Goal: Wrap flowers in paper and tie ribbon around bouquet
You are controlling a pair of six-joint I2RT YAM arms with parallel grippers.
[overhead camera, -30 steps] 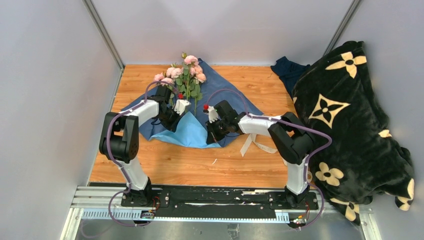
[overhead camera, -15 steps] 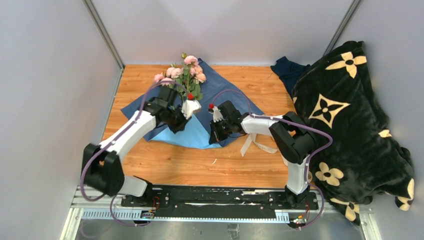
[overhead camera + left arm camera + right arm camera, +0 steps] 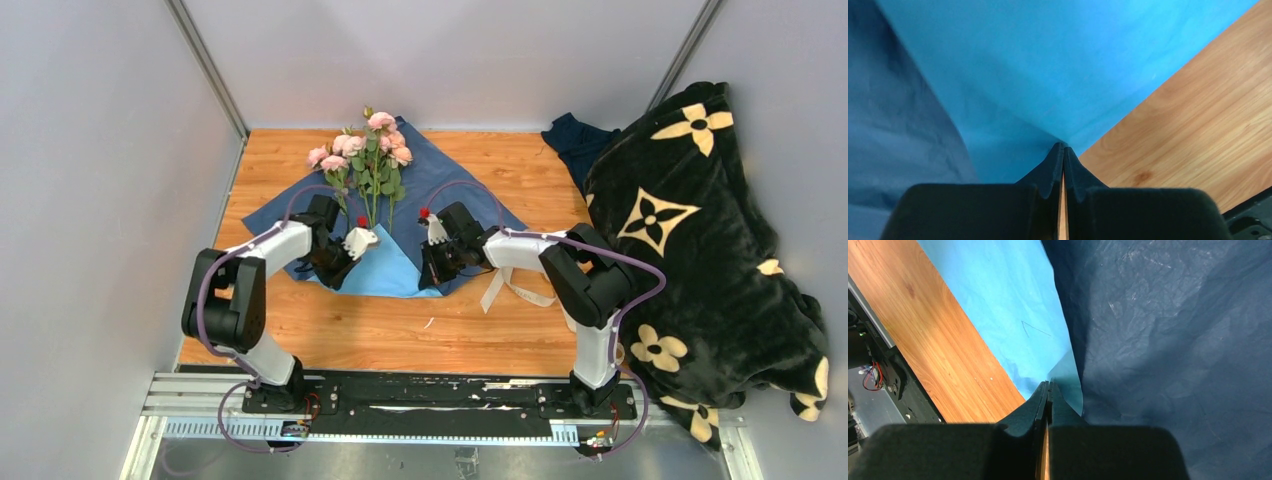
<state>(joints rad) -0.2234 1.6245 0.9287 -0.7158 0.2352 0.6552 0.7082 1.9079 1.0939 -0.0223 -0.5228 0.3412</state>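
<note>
Paper [image 3: 455, 190] lies on desk [image 3: 400, 335], dark face up, near corner turned back toward 12 with the light face showing. Flowers [image 3: 372, 150] lie on it, long axis 12 to 6, heads at 12, stem ends pointing to 6 into the gap between the hands. Left hand [image 3: 358, 240] is nearer, with the stem ends just at its 1 o'clock. Its jaws are together, pinching the flap's 9 o'clock edge, and the paper puckers into the tips. Right hand [image 3: 432, 232] sits at 3 o'clock of the stems, jaws together on the flap's light edge. Both arms reach low, forearms angled inward, wrists close to the desk. Ribbon [image 3: 505, 285] lies loose at 4 o'clock of the right hand. Likely wrapping step: a side must cross over the stems.
</note>
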